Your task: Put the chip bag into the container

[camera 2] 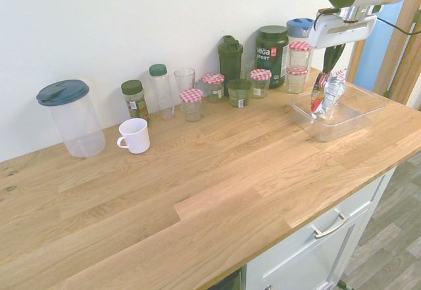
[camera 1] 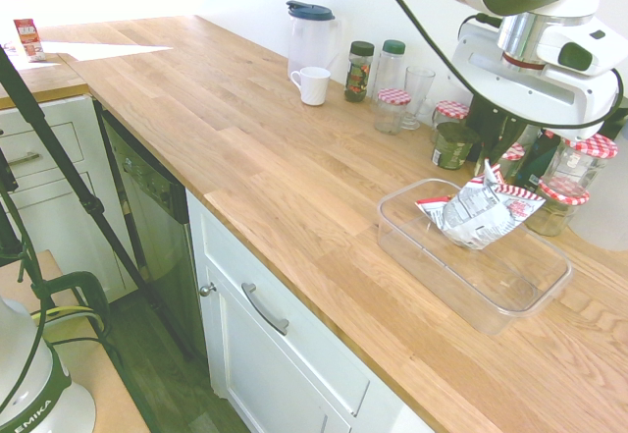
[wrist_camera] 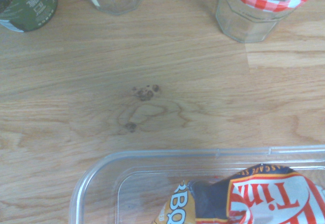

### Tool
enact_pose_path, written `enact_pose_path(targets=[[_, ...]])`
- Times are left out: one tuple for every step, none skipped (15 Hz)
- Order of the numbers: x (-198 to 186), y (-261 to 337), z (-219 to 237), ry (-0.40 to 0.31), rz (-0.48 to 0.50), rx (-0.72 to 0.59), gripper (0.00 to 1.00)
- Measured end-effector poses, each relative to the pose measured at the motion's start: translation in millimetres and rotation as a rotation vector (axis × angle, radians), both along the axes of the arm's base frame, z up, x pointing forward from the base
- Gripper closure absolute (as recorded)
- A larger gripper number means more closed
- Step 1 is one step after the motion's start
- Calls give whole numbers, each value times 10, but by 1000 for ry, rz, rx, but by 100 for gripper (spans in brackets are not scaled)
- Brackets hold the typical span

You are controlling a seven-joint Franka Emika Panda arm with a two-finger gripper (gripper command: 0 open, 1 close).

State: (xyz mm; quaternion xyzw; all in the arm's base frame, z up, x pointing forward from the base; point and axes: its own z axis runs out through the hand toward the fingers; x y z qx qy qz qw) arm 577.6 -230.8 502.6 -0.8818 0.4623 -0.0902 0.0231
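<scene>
1 chip bag [camera 1: 481,211] under tool [camera 1: 491,166], seemingly

The end effector [camera 1: 488,163] points downward, fingers closed.

"VEGA SPORT" can be read on the dark tub [camera 2: 271,56]; "BBQ" and "Tim" are printed on the chip bag [wrist_camera: 264,196], "EMIKA" on the robot base [camera 1: 44,394].
</scene>
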Motion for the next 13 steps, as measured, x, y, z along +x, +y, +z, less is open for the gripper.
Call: enact_pose_path(targets=[[1,0,5,0,0,0,0],[1,3,4,0,1,0,0],[4,12,3,1,2,1,0],[8,22,3,1,4,1,0],[8,28,-2,3,5,2,0],[6,30,-13,5,5,3,0],[-2,28,-22,7,4,3,0],[-16,22,-14,6,2,4,0],[-40,22,18,1,1,4,0],[-82,30,94,-10,1,3,0],[-148,46,219,-25,2,3,0],[-241,94,363,-37,9,2,0],[-337,190,509,-48,22,-1,0]])
